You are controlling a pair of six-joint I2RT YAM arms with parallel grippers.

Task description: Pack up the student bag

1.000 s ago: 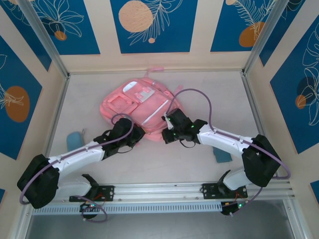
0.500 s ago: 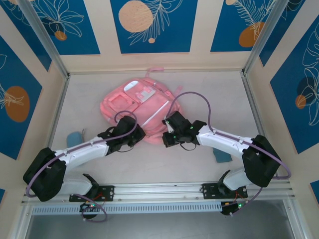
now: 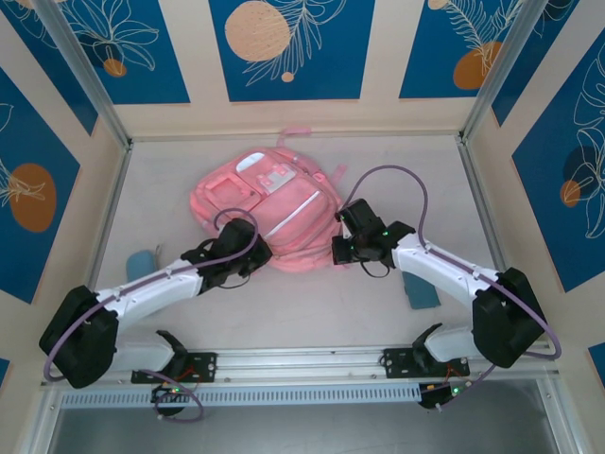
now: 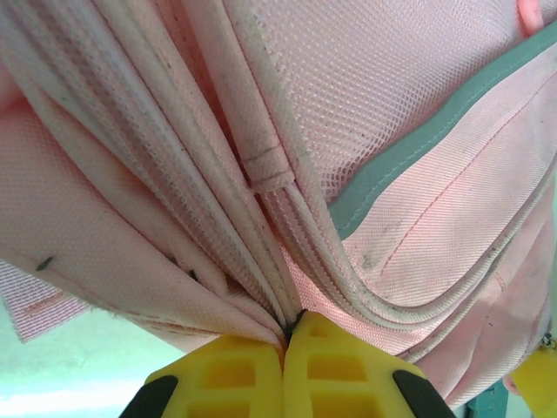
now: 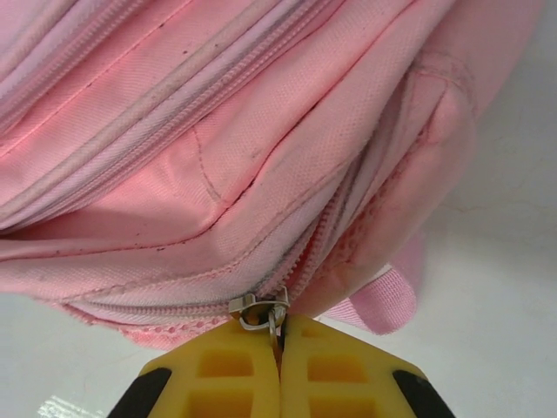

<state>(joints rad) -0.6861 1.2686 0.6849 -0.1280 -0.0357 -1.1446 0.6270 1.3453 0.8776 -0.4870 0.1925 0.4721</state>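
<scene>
You are at the zipper step. The pink student bag (image 3: pixel 269 203) lies flat at the upper centre of the worktop (image 3: pixel 312 312). Your left end effector (image 4: pixel 284 338) is clenched on a fold of its lower seam, and your right end effector (image 5: pixel 280 341) is clenched on the zipper pull (image 5: pixel 259 306). Next, I judge, draw the pull along its track while the left braces the fabric. The bag's interior is hidden, so its contents cannot be told.

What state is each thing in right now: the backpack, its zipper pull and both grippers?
backpack: lying flat on the table, front pockets up
left gripper: shut on a fold of the backpack's edge
right gripper: shut on the zipper pull
zipper pull: pinched at the backpack's near edge
</scene>
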